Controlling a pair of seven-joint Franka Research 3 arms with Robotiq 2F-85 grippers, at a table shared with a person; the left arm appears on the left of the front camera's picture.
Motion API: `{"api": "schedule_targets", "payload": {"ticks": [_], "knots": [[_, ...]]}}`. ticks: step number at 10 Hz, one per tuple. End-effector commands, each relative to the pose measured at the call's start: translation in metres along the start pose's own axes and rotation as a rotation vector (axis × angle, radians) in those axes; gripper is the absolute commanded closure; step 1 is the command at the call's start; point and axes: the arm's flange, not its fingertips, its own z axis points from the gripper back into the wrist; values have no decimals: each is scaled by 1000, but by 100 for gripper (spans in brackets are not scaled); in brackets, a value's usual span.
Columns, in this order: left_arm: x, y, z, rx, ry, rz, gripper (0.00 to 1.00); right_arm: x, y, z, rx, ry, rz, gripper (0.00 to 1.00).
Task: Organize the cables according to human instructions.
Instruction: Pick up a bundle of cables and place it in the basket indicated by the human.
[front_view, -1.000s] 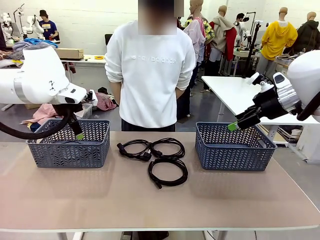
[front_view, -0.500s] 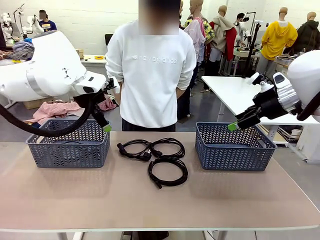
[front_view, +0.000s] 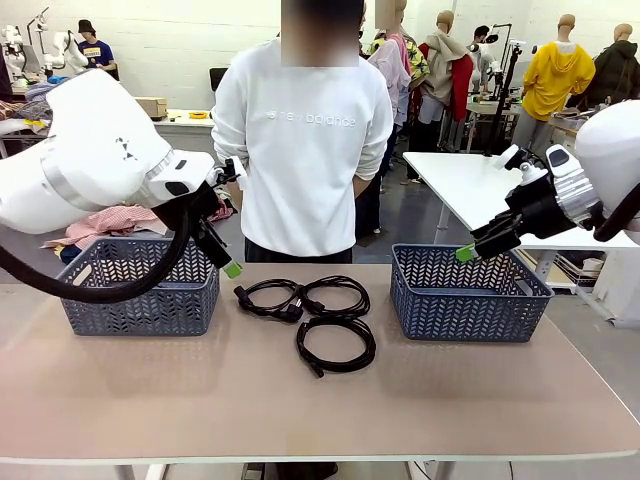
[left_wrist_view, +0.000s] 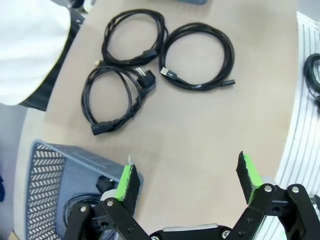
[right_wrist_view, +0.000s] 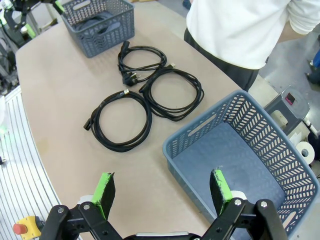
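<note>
Three coiled black cables lie mid-table between two baskets: one at the left (front_view: 268, 297) (left_wrist_view: 110, 97) (right_wrist_view: 142, 59), one beside it (front_view: 337, 295) (left_wrist_view: 134, 37) (right_wrist_view: 172, 92), and one nearer me (front_view: 336, 345) (left_wrist_view: 197, 55) (right_wrist_view: 120, 119). My left gripper (front_view: 228, 265) (left_wrist_view: 188, 175) hangs open and holds nothing. It is above the table just right of the left basket (front_view: 140, 300) (left_wrist_view: 50, 175), short of the cables. My right gripper (front_view: 465, 253) (right_wrist_view: 163, 186) is open over the near rim of the right basket (front_view: 465, 300) (right_wrist_view: 250, 150). The human (front_view: 300, 150) stands at the far edge, hands behind the back.
Something black lies inside the left basket (right_wrist_view: 100, 22), seen through its wall. The right basket's floor is bare. Open tabletop stretches in front of the cables toward me. A white table (front_view: 470, 185) stands behind on the right.
My left arm has swung to the right, from over the left basket to just past its right end, and risen a little toward the cables. My right arm has not moved.
</note>
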Motion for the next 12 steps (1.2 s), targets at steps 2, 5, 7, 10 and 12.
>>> {"api": "schedule_targets", "payload": {"ticks": [2,5,7,10,12], "knots": [[-10,-20,2,14,8,9,0,0,-2,-2,10,-26,18,0],[-4,-6,1,-1,3,-3,0,0,-2,-2,10,-26,18,0],[-4,-6,1,-1,3,-3,0,0,-2,-2,10,-26,18,0],[-4,-6,1,-1,3,-3,0,0,-2,-2,10,-26,18,0],[-4,-6,1,-1,3,-3,0,0,-2,-2,10,-26,18,0]]}}
